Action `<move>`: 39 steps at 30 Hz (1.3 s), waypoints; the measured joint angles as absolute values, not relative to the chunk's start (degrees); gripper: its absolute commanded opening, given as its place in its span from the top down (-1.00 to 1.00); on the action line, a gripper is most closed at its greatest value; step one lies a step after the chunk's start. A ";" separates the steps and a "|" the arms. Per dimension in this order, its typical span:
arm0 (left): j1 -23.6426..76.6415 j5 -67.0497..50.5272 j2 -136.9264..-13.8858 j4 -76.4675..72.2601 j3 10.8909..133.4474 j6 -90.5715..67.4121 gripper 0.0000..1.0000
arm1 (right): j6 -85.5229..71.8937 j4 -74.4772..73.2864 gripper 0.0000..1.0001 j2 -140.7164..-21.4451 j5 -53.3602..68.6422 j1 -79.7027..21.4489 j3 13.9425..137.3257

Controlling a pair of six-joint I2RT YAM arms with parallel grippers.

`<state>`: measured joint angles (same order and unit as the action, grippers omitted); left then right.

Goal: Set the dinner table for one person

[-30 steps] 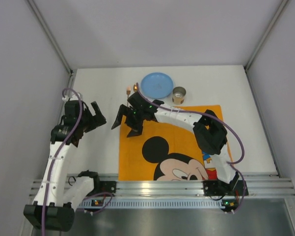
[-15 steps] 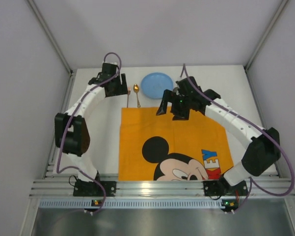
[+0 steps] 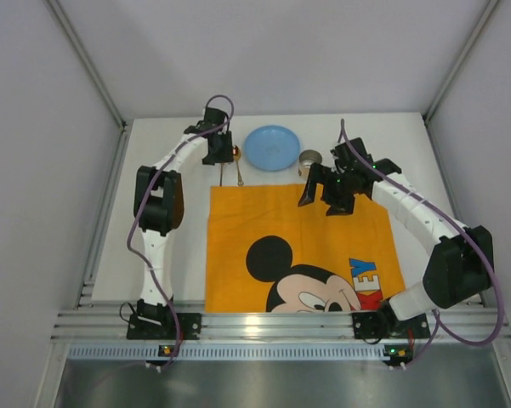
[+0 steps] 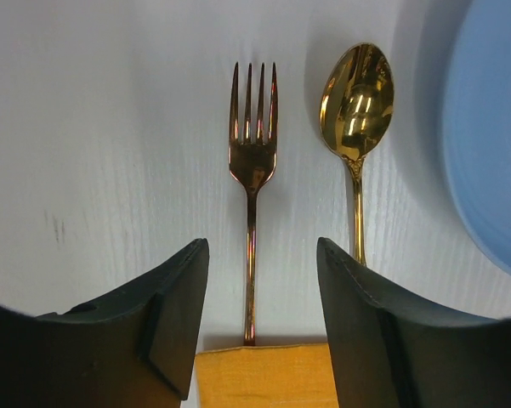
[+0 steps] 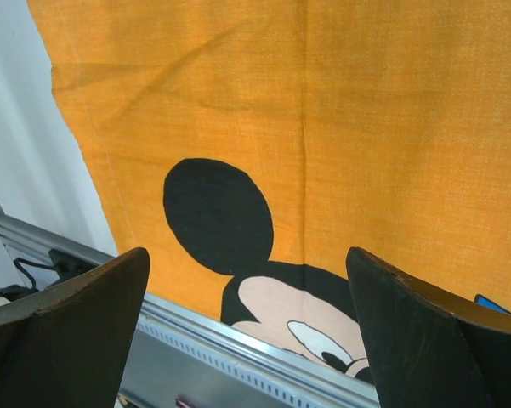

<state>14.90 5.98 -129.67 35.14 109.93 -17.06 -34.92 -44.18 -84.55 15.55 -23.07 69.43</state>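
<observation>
The white dinner table (image 3: 187, 255) bears an orange Mickey Mouse placemat (image 3: 298, 246). A blue plate (image 3: 272, 146), a gold cup (image 3: 309, 160), a gold spoon (image 3: 236, 157) and a copper fork (image 3: 222, 172) lie beyond the mat's far edge. My left gripper (image 3: 218, 155) hangs open and empty above the fork. In the left wrist view the fork (image 4: 252, 161) lies between the fingers of that gripper (image 4: 259, 323), with the spoon (image 4: 357, 102) to its right. My right gripper (image 3: 325, 197) is open and empty above the mat's far right part (image 5: 323, 110), near the cup.
An aluminium rail (image 3: 272, 323) runs along the near edge with both arm bases. Grey walls enclose the table on three sides. In the left wrist view the plate's rim (image 4: 493, 144) is at the right and the mat's corner (image 4: 264, 378) lies under the fork's handle end.
My left arm swung from the table's left to the far side and now hangs over the fork. My right gripper moved rightward across the mat's far edge, uncovering the cup.
</observation>
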 measured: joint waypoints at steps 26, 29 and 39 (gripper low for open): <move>15.88 11.22 -137.14 40.60 122.76 -14.79 1.00 | -29.95 -47.92 -1.00 -85.43 17.67 -15.97 74.98; 15.92 10.74 -132.16 40.95 121.36 -15.05 1.00 | -29.56 -49.06 -0.99 -86.83 17.67 -16.16 80.31; 22.55 11.38 -92.58 38.22 90.06 -20.08 1.00 | -29.63 -48.42 -1.00 -107.77 16.51 -23.49 115.02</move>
